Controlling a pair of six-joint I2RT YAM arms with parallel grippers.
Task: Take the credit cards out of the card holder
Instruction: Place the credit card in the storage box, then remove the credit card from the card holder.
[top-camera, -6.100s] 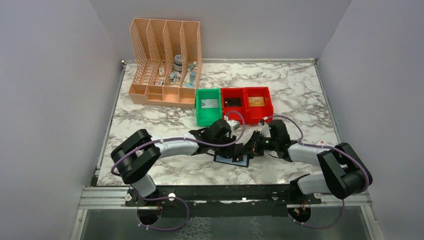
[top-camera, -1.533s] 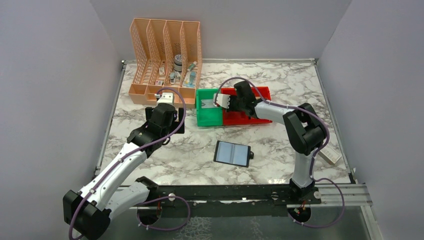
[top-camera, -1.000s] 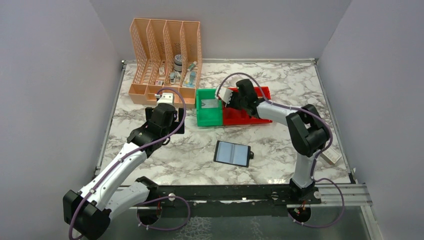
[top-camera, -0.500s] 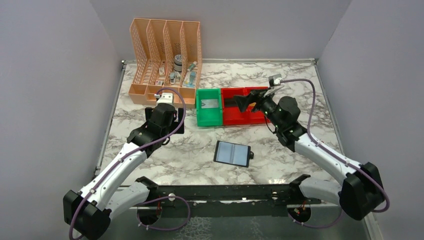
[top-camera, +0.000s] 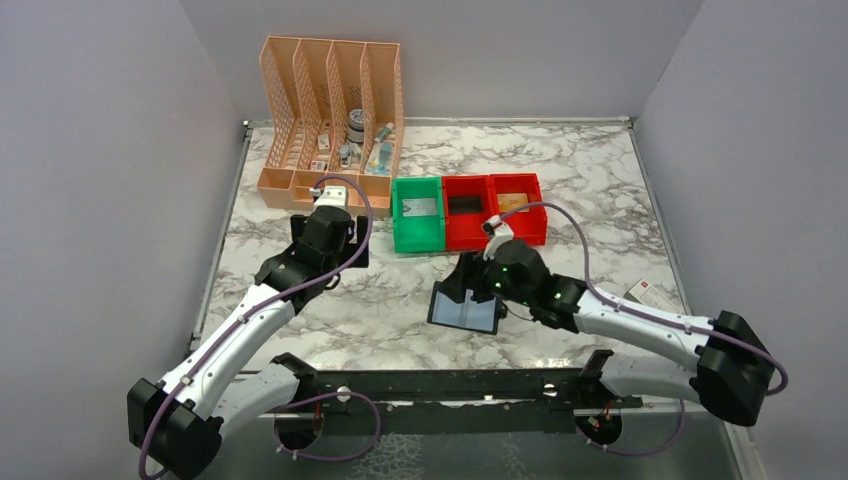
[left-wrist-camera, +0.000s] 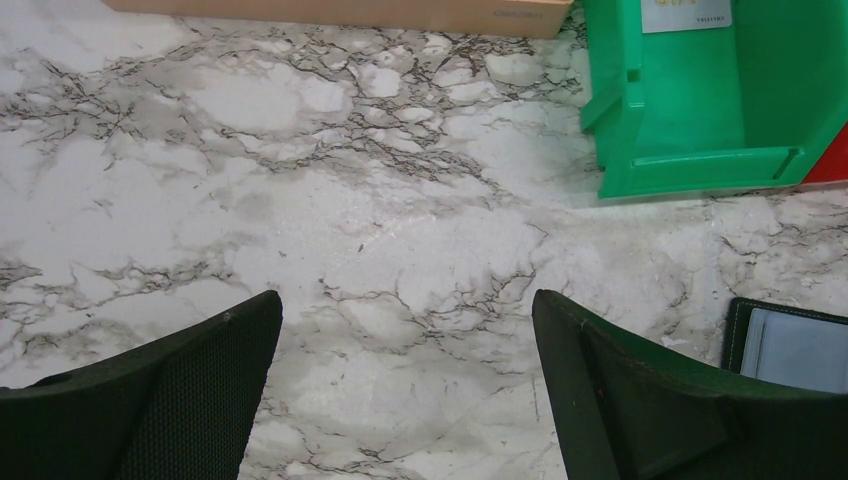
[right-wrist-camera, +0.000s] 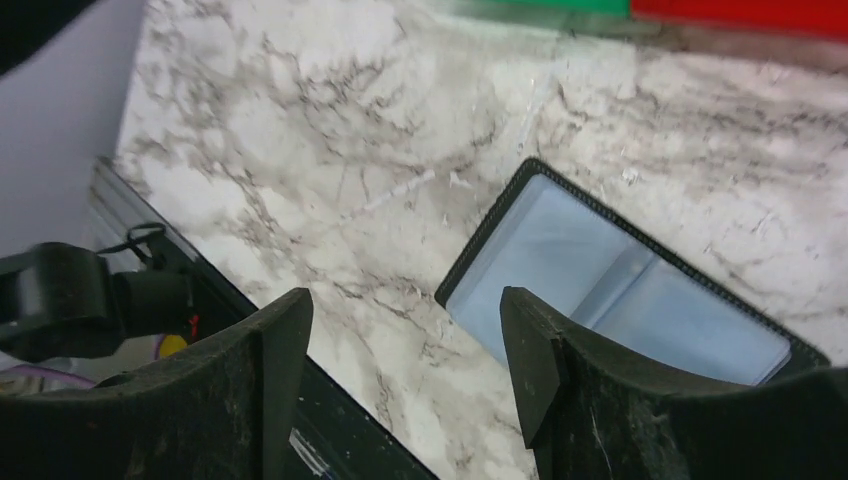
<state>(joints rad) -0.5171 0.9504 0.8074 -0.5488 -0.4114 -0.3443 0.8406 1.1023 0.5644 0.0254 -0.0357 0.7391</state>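
Observation:
The card holder (top-camera: 478, 314) lies open on the marble with its grey-blue inner panels up, also in the right wrist view (right-wrist-camera: 620, 290) and at the edge of the left wrist view (left-wrist-camera: 795, 345). My right gripper (top-camera: 455, 291) hovers over its left end, open and empty (right-wrist-camera: 403, 310). One credit card, a pale one (top-camera: 421, 207), lies in the green bin (top-camera: 402, 225). A tan one (top-camera: 513, 202) lies in the right red bin (top-camera: 535, 212). A white one with a red mark (top-camera: 648, 292) lies on the table at right. My left gripper (top-camera: 325, 255) is open over bare marble (left-wrist-camera: 405, 305).
A peach lattice file organizer (top-camera: 330, 130) with small items stands at the back left. A middle red bin (top-camera: 452, 230) holds something dark. The bins sit in a row behind the card holder. The table's black front rail (top-camera: 440, 385) is close to the card holder.
My right arm has swung from the bins down to the card holder's left end, its jaws empty. The left arm has moved away to the left; the card holder has not moved.

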